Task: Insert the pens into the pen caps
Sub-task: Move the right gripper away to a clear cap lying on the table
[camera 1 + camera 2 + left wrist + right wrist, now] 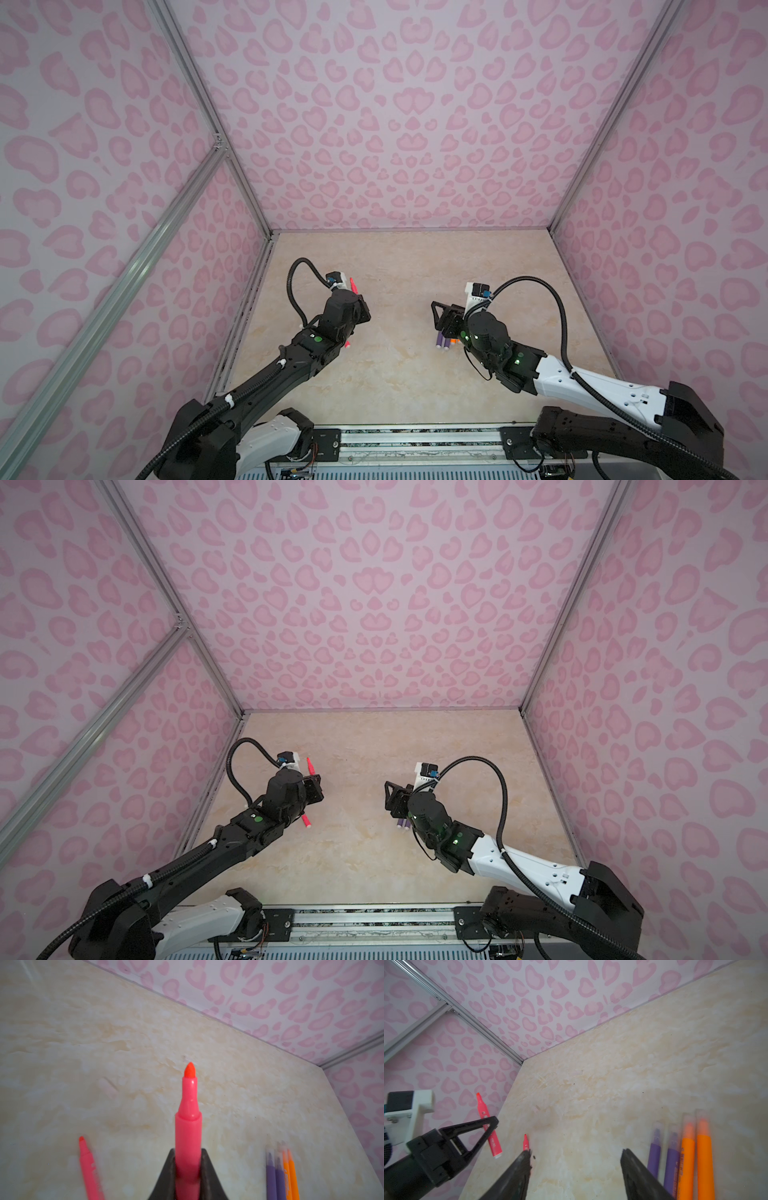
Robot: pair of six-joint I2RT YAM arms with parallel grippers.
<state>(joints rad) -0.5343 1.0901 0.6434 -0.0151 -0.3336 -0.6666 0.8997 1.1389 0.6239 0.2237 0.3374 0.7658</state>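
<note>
Capped so far: purple pens (671, 1157), orange pens (704, 1157). A pink pen (188, 1126) is clamped in the left gripper (188, 1154), the second pink pen (90, 1169) is left bare; the right gripper (575, 1152) is spread, empty.

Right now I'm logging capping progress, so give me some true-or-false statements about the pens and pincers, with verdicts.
1. The left pincer grips a pink-red pen. True.
2. That pen's tip is capped. False: the tip is bare.
3. The right pincer is shut on a purple pen. False: it is open and empty; the purple pens lie on the table beside it.
4. The orange pens lie next to the purple pens, all under clear caps. True.
</note>
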